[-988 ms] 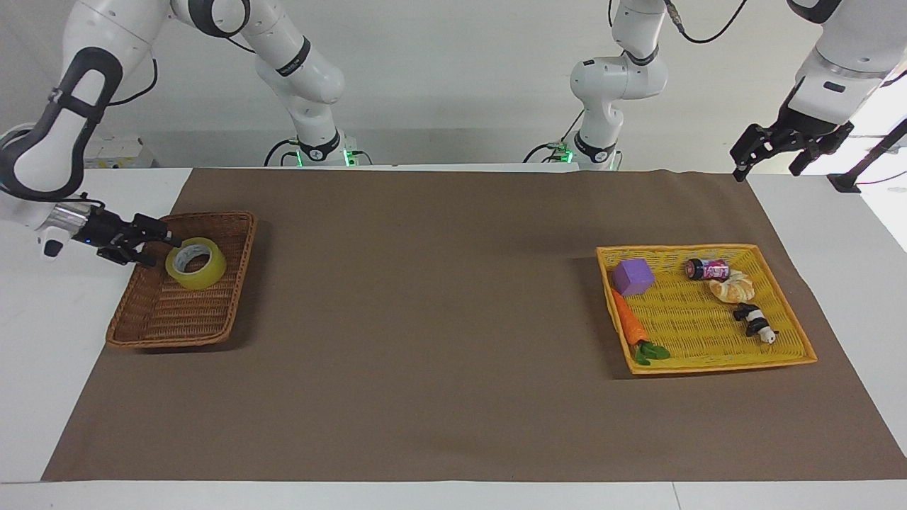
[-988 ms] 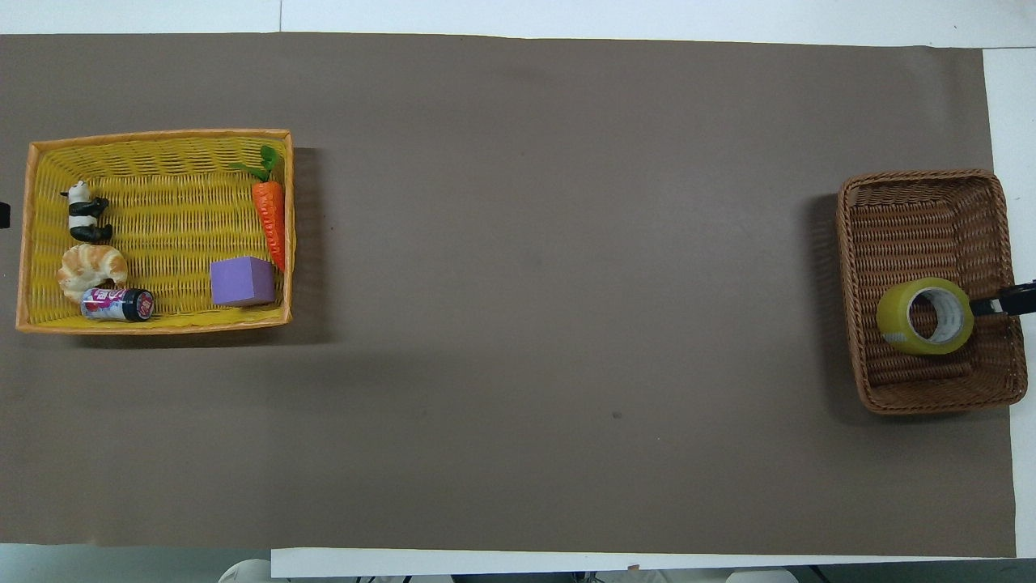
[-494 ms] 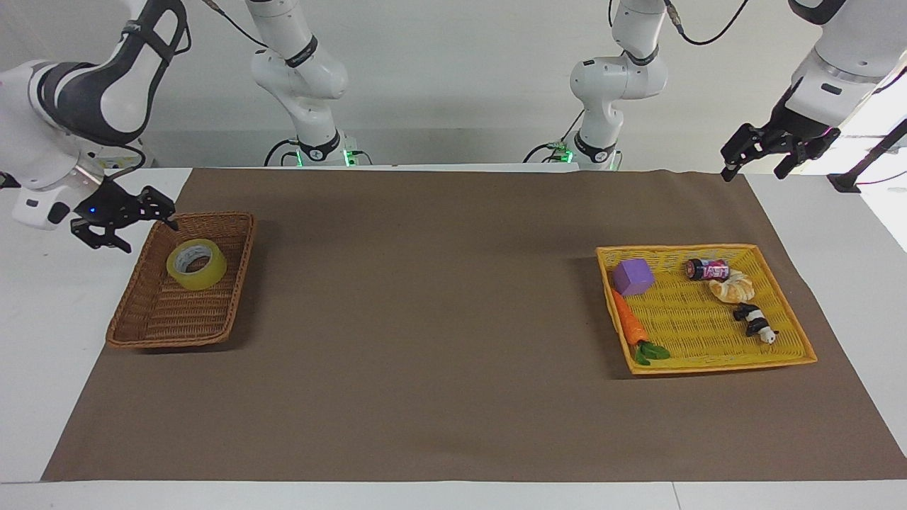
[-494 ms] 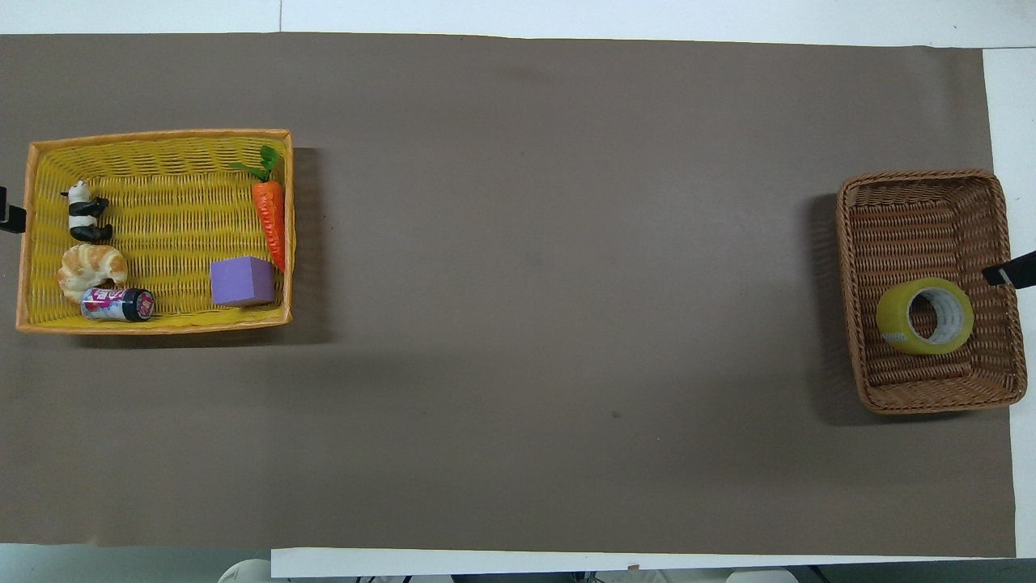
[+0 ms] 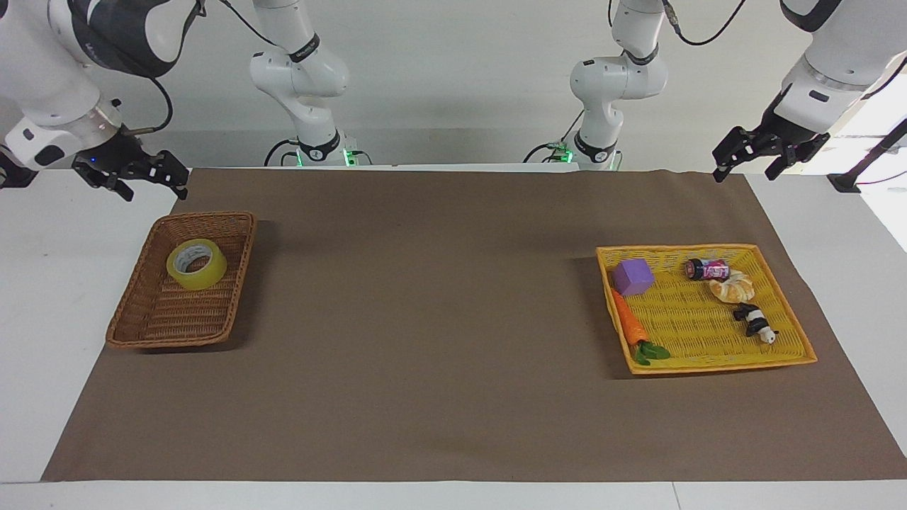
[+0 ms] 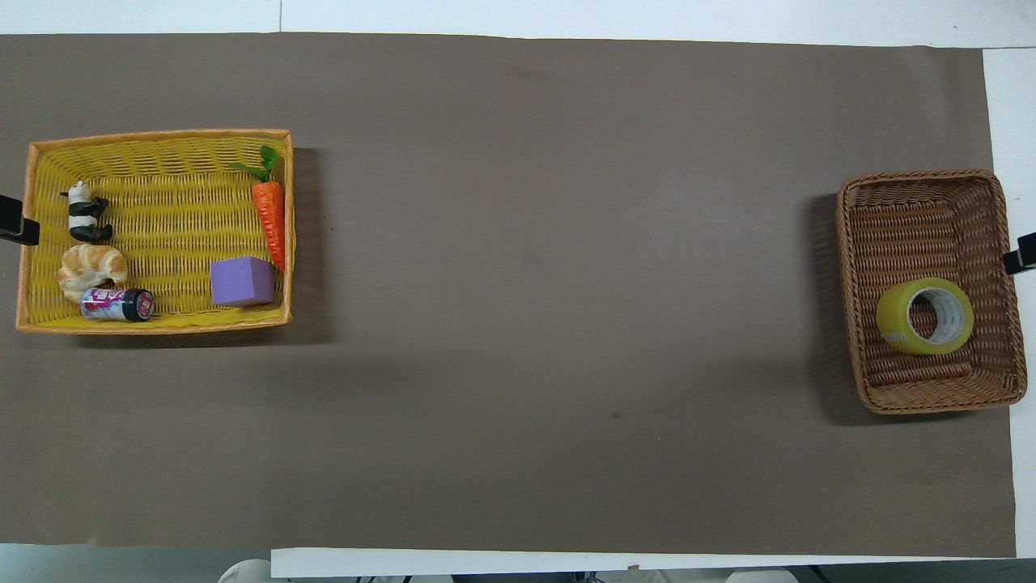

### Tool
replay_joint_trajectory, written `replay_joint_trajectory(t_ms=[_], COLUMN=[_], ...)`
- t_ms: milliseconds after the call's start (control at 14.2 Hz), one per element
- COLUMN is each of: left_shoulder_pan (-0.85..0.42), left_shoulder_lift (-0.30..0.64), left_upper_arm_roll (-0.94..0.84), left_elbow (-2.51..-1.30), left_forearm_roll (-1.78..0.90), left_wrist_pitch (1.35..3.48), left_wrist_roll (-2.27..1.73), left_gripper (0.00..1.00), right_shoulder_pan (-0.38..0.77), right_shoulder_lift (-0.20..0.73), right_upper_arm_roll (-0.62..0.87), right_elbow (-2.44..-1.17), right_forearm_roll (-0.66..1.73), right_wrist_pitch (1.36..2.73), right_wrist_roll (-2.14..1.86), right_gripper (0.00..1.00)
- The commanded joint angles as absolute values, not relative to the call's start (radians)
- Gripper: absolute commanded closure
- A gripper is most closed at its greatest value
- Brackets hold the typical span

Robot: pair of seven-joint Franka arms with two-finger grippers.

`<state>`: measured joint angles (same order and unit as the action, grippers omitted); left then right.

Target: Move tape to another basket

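Having released the tape point(image 5: 197, 264) into the basket point(image 5: 142, 322), right gripper point(image 5: 134, 173) is rising away open-fingered, finishing the task.

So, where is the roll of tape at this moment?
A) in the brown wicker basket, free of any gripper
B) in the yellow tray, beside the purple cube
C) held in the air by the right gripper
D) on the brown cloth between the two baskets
A: the tape lies in the basket, and the right gripper hangs open above the table, apart from it.
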<state>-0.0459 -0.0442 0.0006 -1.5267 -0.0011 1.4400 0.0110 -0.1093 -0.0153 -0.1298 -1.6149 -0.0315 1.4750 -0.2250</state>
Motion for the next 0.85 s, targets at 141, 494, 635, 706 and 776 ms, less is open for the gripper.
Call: replay_joint_trajectory(t_ms=[141,494,635,706,776], left_shoulder_pan=[-0.044,-0.044,-0.044,-0.044,-0.044], left_shoulder_lift=[-0.074,-0.074,-0.072,-0.074,-0.074], left_upper_arm_roll=[0.008,0.008,0.008,0.008,0.008], left_elbow=[-1.559,-1.559,-1.559,-1.559,-1.559], left_forearm_roll=[-0.011,-0.011,-0.011,-0.011,-0.011], left_wrist_pitch=[1.437,1.436,1.436,1.436,1.437], left_wrist_roll=[0.011,0.011,0.011,0.011,0.011], left_gripper=[0.00,0.00,0.00,0.00,0.00], right_shoulder_pan=[-0.109,0.000,0.018,0.023,0.026], right_shoulder_lift=[0.054,0.029,0.026,0.015,0.011], right_upper_arm_roll=[-0.129,-0.159,-0.163,-0.163,-0.164], right_elbow=[-1.511,-1.509,-1.511,-1.514,-1.522], right_forearm_roll=[0.018,-0.037,-0.041,-0.049,-0.051], right_wrist_pitch=[1.399,1.396,1.394,1.394,1.393], right_wrist_roll=[-0.169,-0.118,-0.109,-0.107,-0.106], right_gripper=[0.00,0.00,0.00,0.00,0.00])
